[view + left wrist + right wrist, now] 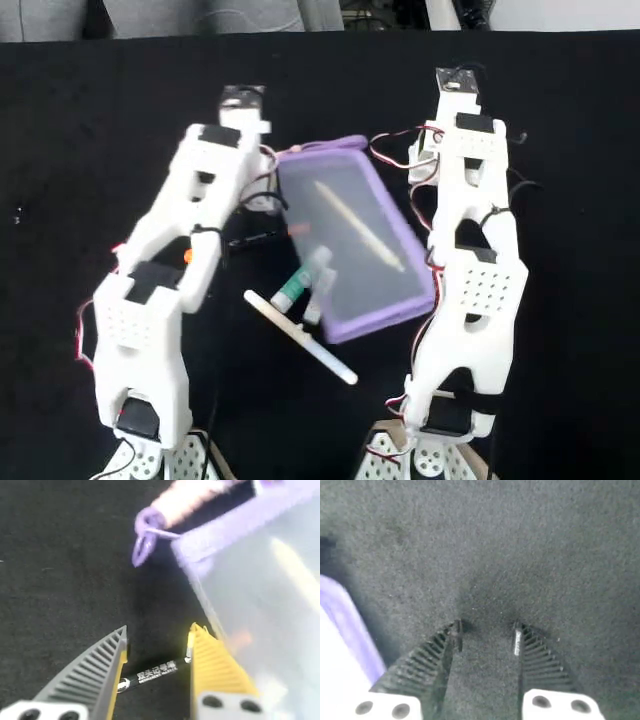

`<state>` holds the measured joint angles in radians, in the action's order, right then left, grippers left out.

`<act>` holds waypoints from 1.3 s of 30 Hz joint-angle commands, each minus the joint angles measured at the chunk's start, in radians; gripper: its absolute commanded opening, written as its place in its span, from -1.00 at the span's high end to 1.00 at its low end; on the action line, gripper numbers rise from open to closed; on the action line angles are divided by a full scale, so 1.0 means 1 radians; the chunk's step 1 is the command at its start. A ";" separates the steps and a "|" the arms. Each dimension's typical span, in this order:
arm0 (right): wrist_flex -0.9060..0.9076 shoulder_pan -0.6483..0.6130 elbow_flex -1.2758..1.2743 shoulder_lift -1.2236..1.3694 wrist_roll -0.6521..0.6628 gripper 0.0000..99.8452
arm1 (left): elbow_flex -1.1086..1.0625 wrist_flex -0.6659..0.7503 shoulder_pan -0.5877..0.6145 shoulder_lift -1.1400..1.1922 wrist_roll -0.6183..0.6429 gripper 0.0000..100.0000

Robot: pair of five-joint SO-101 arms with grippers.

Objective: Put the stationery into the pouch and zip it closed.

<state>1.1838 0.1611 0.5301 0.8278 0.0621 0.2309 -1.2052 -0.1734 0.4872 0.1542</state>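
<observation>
Over a slim black marker with white print [150, 672], the left end effector [158, 630] has its fingers spread apart, the barrel running crosswise from one to the other. Just beside it lies the purple-bordered pouch with a translucent face [225, 535], its purple loop zipper pull [145, 540] resting on the black tabletop [100, 120]. A long cream stick [360, 225] shows through the pouch face. A small green-capped white tube [295, 285] and a long white pen [300, 338] lie by the pouch's near corner. The right end effector [486, 630] hangs parted over bare tabletop beside the pouch.
</observation>
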 commanded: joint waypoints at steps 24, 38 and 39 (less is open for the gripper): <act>-0.043 -0.106 0.461 -0.004 -0.238 0.65 | 0.065 0.095 0.455 0.077 0.235 0.60; -0.133 -0.210 0.481 0.125 -0.663 0.65 | 0.114 0.118 0.455 0.130 0.229 0.60; -0.132 -0.210 0.481 0.127 -0.651 0.65 | 0.116 0.124 0.456 0.135 0.229 0.60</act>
<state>1.0733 -0.0368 0.9597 0.9720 -0.5654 0.2892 -1.1270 0.2700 0.6191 0.3721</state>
